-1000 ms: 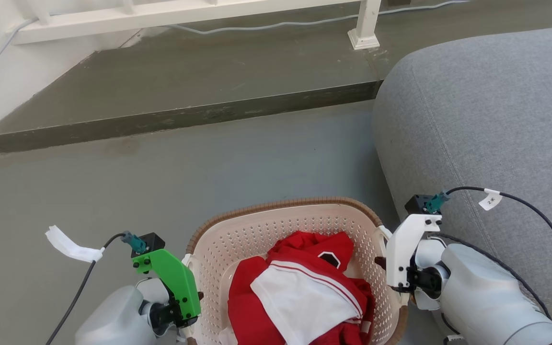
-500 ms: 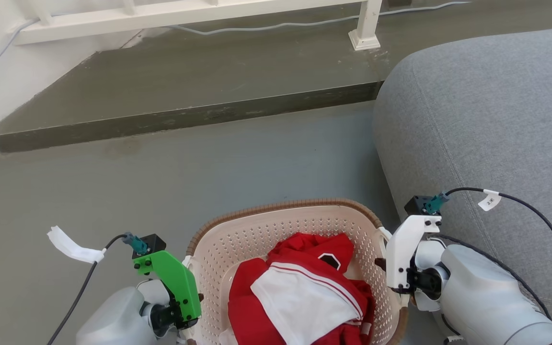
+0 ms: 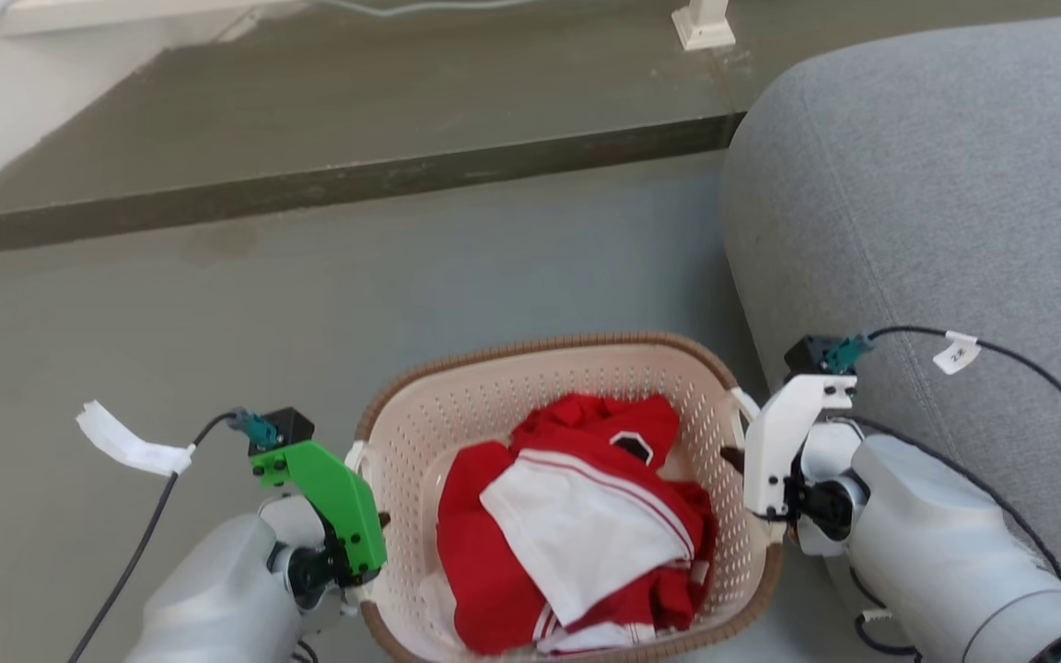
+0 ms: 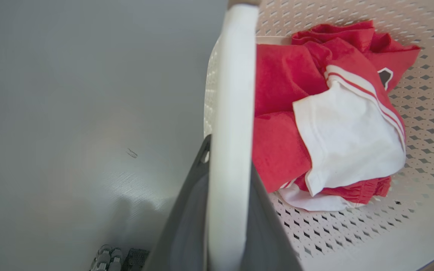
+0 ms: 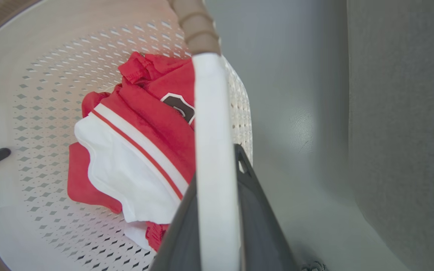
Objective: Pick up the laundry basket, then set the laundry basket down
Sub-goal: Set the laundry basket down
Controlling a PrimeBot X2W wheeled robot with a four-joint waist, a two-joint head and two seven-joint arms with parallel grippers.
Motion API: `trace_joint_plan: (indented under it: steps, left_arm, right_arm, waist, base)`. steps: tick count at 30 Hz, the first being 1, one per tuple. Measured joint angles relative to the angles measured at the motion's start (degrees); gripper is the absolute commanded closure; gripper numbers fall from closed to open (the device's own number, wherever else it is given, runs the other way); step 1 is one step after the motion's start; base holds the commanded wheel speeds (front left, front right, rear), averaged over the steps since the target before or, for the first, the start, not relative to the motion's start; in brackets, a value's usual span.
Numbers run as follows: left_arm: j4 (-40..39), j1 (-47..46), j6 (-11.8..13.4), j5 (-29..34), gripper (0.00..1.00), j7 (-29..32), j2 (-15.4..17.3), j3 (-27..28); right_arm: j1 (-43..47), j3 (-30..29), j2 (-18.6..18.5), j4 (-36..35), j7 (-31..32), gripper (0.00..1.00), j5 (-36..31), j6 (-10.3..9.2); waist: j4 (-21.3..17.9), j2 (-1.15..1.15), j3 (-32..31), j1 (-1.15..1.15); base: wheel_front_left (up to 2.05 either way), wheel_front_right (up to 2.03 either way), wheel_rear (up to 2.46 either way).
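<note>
The laundry basket (image 3: 494,414) sat at 6 o'clock in the head view, red and white clothes (image 3: 577,525) heaped inside. The left end effector (image 4: 229,162), at 9, was clamped on the left handle (image 4: 234,75), the right end effector (image 5: 215,165), at 3, on the right handle (image 5: 207,94). A grey sofa (image 3: 936,203) stood just beside at 3. Unequal lifting would likely tip the basket and spill the clothes; its right side might snag the sofa. It sat mouth up and level, its long axis seemingly running 9 to 3, handle to handle
</note>
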Motion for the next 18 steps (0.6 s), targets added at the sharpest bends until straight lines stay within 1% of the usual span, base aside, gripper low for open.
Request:
trace_joint_plan:
  steps: [12, 18]
  left_arm:
    - [-1.21, -4.32, 0.00, 0.10, 1.00, -5.02, 0.23, 0.18]
    - [-1.27, -6.49, 0.00, 1.27, 1.00, -7.48, 0.23, 0.16]
  right_arm:
    - [-3.91, 0.02, -1.09, -1.88, -5.37, 1.00, -0.07, 0.00]
    - [-5.43, 0.00, -1.57, -2.56, -8.03, 1.00, -0.10, 0.00]
  waist:
    - [0.18, 0.00, 7.57, 0.00]
    - [0.30, 0.00, 12.12, 0.01]
  base:
    - [0.00, 0.00, 0.00]
    - [0.00, 0.00, 0.00]
